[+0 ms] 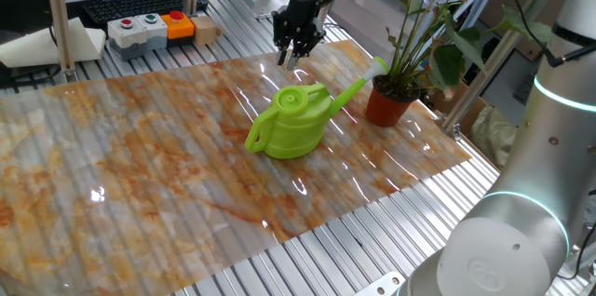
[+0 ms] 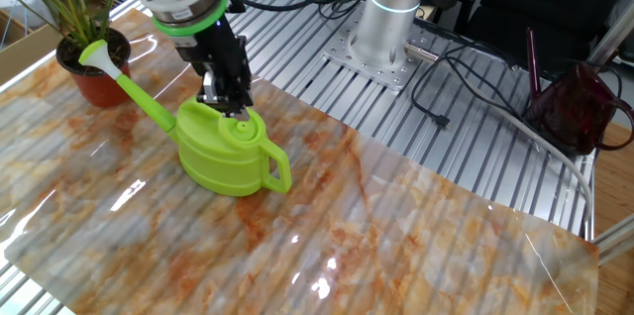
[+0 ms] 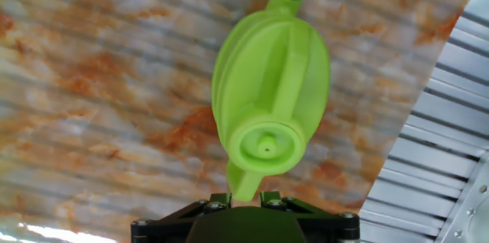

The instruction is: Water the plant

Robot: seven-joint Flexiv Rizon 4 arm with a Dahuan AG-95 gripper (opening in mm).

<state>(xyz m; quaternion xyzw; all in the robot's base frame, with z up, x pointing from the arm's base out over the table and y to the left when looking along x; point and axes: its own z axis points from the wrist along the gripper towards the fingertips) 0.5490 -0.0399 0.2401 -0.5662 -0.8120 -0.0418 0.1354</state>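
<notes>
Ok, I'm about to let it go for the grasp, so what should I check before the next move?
1. Watering can upright on the table: ok.
2. Spout aimed toward the plant: ok.
3. Pot standing upright: ok.
4. Tool lined up with the handle: cannot tell; the views disagree.
5. Tool open wide enough for the handle: cannot tell.
6. Tabletop between can and pot free: ok.
</notes>
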